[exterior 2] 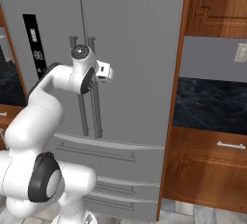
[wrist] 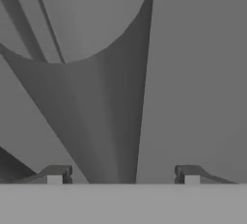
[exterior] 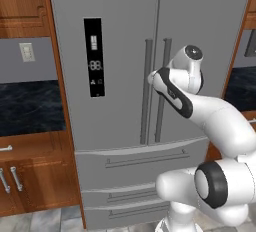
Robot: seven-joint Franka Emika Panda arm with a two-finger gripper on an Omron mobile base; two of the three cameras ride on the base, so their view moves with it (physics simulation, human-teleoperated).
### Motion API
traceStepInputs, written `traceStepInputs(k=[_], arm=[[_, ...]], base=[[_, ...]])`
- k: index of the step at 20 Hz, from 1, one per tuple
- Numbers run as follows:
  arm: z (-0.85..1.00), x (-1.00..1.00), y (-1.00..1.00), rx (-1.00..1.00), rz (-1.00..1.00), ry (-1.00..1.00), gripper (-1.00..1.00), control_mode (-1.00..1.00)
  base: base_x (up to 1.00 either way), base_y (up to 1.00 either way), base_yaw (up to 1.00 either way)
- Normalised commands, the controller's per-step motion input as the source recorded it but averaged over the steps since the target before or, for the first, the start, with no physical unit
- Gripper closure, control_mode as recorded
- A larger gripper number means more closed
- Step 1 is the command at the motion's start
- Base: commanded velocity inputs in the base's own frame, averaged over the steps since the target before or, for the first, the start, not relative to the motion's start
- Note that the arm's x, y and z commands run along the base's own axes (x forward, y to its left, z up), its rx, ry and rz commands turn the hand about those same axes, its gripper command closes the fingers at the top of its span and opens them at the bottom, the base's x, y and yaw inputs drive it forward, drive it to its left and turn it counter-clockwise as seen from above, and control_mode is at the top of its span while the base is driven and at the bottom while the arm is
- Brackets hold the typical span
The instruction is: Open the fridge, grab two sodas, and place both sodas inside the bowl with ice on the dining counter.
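Fridge point(exterior: 125, 51) straight ahead, tall and grey, both upper doors shut, black display panel point(exterior: 94, 57) on the left door, drawers point(exterior: 135, 168) stacked at its base. Two long vertical handles point(exterior: 155, 91) side by side at the seam between the doors. Arm raised and bent in front of the right door, hand turned toward the handles at about mid-height. Gripper point(wrist: 123, 175) spread open, nothing gripped between the fingertips point(wrist: 54, 175), pointed close at a grey handle bar that runs up the middle of the hand view against the flat door face. From the right base view, white hand point(exterior 2: 103, 71) just beside the right-hand handle point(exterior 2: 94, 90); touching or barely apart, cannot tell. Reddish-brown wooden cabinets point(exterior: 30, 176) on either side of the fridge, with black marble tabletop point(exterior: 30, 106) at the left and dark marble backsplash point(exterior 2: 210, 105) at the right. Light switch point(exterior: 26, 52) on the grey wall at left, silver pull point(exterior 2: 230, 145) on the right-hand drawer.
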Motion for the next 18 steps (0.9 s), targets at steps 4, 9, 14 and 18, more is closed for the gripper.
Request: traceStepInputs(k=[4, 9, 14, 18], arm=[[-0.12, 0.37, 0.08, -0.01, 0.0, 0.0, 1.0, -1.0], [-0.12, -0.04, 0.01, -0.02, -0.01, 0.0, 1.0, -1.0], [-0.11, -0.82, -0.08, 0.0, -0.02, 0.0, 1.0, -1.0], [-0.03, -1.0, -0.32, 0.0, 0.0, -0.02, 1.0, -1.0]], base=[[0.0, 0.0, 0.0], [0.0, 0.0, 0.0], [0.0, 0.0, 0.0], [0.0, 0.0, 0.0]])
